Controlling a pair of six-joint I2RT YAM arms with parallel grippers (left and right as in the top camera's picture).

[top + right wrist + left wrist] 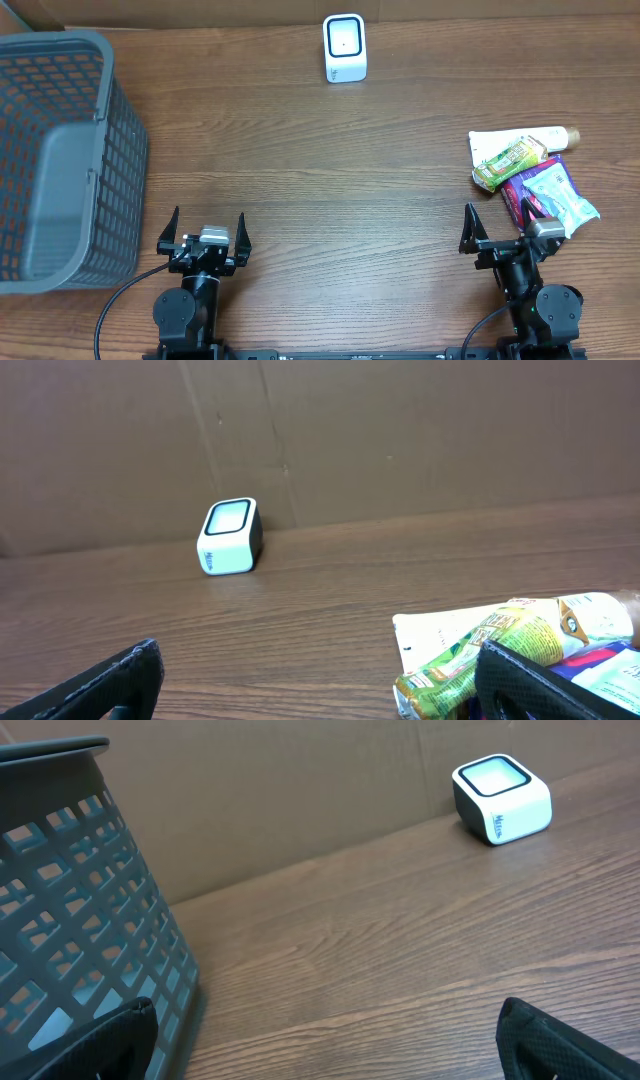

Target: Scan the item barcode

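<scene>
At the right edge of the desk [330, 170], a small heap of items [530, 175] lies just ahead of the right gripper [497, 222]. A green packet [510, 162] rests across a white pack [520, 140], with a purple pack [520, 188] and a pale blue wrapper [565, 198] beside them. The overhead view shows all four; the right wrist view catches the green and white ones, the others partly cut off behind its own finger. That gripper is released, jaws spread wide, one finger overlapping the purple pack from above; contact cannot be told. A white scanner [345, 47] stands at the far middle edge, well apart from the heap, and both wrist views show its upturned window. Left gripper [207, 222] is also released and grasps nothing, near a grey basket [60, 160] seen only overhead and from the left wrist.
</scene>
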